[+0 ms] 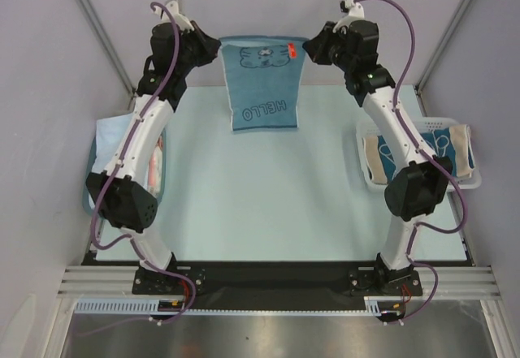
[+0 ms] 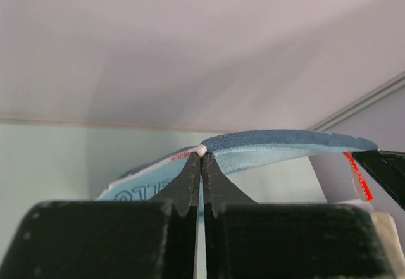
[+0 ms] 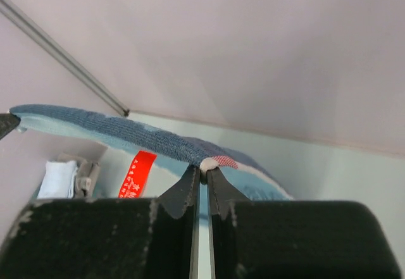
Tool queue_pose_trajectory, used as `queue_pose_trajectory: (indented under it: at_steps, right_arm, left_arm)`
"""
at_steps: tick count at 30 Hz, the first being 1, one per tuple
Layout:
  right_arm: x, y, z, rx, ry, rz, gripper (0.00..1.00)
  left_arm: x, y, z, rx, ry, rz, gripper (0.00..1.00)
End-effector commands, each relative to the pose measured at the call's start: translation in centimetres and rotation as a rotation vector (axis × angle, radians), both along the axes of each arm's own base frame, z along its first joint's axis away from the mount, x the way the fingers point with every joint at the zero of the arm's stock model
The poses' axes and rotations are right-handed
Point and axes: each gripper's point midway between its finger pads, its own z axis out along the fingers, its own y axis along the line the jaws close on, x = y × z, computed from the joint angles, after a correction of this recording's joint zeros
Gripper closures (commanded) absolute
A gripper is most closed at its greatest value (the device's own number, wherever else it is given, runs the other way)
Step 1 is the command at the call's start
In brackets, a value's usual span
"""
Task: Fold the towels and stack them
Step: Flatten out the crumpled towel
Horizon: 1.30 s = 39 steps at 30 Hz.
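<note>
Checking in from the remote station, here's how things looked. Nearest me, both arms were bolted at the front edge of the pale blue tabletop [image 1: 260, 212] and stretched all the way out to the far end.

Halfway up on my left sat the shallow teal tray [image 1: 87, 202] with a plain light blue towel [image 1: 110, 139] lying in it. There was also something pinkish beside that towel, but I couldn't tell what it was. Over on the right, the white plastic mesh basket [image 1: 370, 186] held a dark teal towel with white line drawing and tan ends [image 1: 445, 140].

At the far end, the blue terry towel printed with HELLO [image 1: 262, 90] was stretched between the two grippers. Its top edge was lifted and its lower part draped down onto the table. The left gripper [image 1: 218, 47] was pinched tight on one top corner. In its wrist view the fingers [image 2: 190, 178] met right on the hem. The right gripper [image 1: 307, 47] was clamped on the other top corner the same way, jaws nearly together with the cloth between them. A small red care tag [image 1: 290, 49] hung just beside that corner.
</note>
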Motion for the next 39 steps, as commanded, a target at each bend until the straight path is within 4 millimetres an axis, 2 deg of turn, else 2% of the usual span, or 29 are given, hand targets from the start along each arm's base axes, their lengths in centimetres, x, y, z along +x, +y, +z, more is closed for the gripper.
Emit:
queue_pose_trajectory:
  at_steps: [1, 3, 4, 6, 7, 9, 12, 13, 18, 19, 22, 24, 27, 28, 29, 30, 31, 32, 33, 34, 37, 39]
  right_arm:
    - [-2.7, -1.4, 2.6, 0.014, -0.074, -0.018, 1.0]
    - [-3.7, -1.6, 1.8, 0.036, -0.052, -0.02, 1.0]
    - [-4.6, -1.6, 0.8, 0.036, -0.04, -0.014, 1.0]
    - [-5.2, -1.5, -0.6, 0.033, -0.011, -0.016, 1.0]
    - [-5.7, -1.4, -1.1, 0.032, -0.004, -0.012, 1.0]
    - [-5.7, -1.3, -1.2, 0.03, -0.002, -0.012, 1.0]
    - [-5.5, -1.5, 0.0, 0.023, -0.024, -0.017, 1.0]
    - [-5.3, -1.8, 0.5, 0.02, -0.033, -0.023, 1.0]
    - [-4.8, -2.1, 3.3, 0.007, -0.115, -0.035, 1.0]
    - [-4.6, -2.3, 3.7, 0.006, -0.121, -0.038, 1.0]
    - [-3.3, -2.8, 4.9, 0.007, -0.15, -0.049, 1.0]
    - [-1.8, -3.0, 4.6, 0.013, -0.164, -0.052, 1.0]
    - [-0.2, -3.4, 5.8, 0.041, -0.217, -0.063, 1.0]
    - [1.2, -3.2, 5.4, 0.042, -0.221, -0.066, 1.0]
    - [1.7, -3.2, 5.9, 0.046, -0.239, -0.068, 1.0]
    - [2.4, -3.2, 5.9, 0.046, -0.246, -0.07, 1.0]
    - [3.4, -3.1, 6.5, 0.05, -0.269, -0.072, 1.0]
    - [3.9, -3.1, 6.6, 0.053, -0.274, -0.074, 1.0]
    - [4.3, -3.1, 6.7, 0.054, -0.279, -0.076, 1.0]
    - [4.6, -3.2, 7.2, 0.059, -0.291, -0.079, 1.0]
    - [5.3, -3.3, 8.1, 0.066, -0.326, -0.09, 1.0]
    - [5.2, -3.6, 8.6, 0.065, -0.347, -0.1, 1.0]
  left_arm:
    - [-2.4, 0.7, 1.8, 0.011, -0.065, -0.019, 1.0]
    - [-3.8, 0.7, 2.1, -0.009, -0.082, -0.033, 1.0]
    - [-4.0, 0.5, -0.8, -0.018, -0.027, -0.039, 0.99]
    - [-5.4, 0.6, -0.7, -0.036, -0.045, -0.044, 0.99]
    - [-5.6, 0.5, -2.3, -0.037, -0.016, -0.049, 1.0]
    - [-5.8, 0.6, -2.4, -0.034, -0.009, -0.049, 1.0]
    - [-5.2, 0.4, -1.5, -0.02, -0.029, -0.058, 1.0]
    - [-5.2, 0.3, 0.0, -0.024, -0.06, -0.063, 1.0]
    - [-4.5, 0.2, 2.5, -0.016, -0.116, -0.067, 1.0]
    - [-3.9, 0.1, 3.4, -0.013, -0.13, -0.066, 1.0]
    - [-3.0, 0.0, 4.5, -0.005, -0.153, -0.064, 1.0]
    - [-1.5, -0.3, 4.2, -0.001, -0.174, -0.059, 1.0]
    - [0.9, -0.5, 4.2, 0.003, -0.216, -0.044, 1.0]
    - [1.4, -0.5, 5.3, 0.0, -0.244, -0.037, 1.0]
    - [3.1, -0.8, 4.4, 0.0, -0.251, -0.032, 1.0]
    - [3.7, -0.8, 4.8, 0.002, -0.265, -0.029, 1.0]
    - [4.0, -0.7, 7.1, -0.008, -0.319, -0.03, 1.0]
    - [4.6, -0.7, 7.4, -0.011, -0.328, -0.027, 1.0]
    - [6.4, -1.1, 5.9, -0.01, -0.307, -0.023, 1.0]
    - [6.0, -0.7, 9.1, -0.027, -0.378, -0.017, 1.0]
    - [6.9, -0.9, 9.6, -0.043, -0.39, -0.021, 1.0]
    - [6.7, -0.9, 9.8, -0.045, -0.4, -0.024, 1.0]
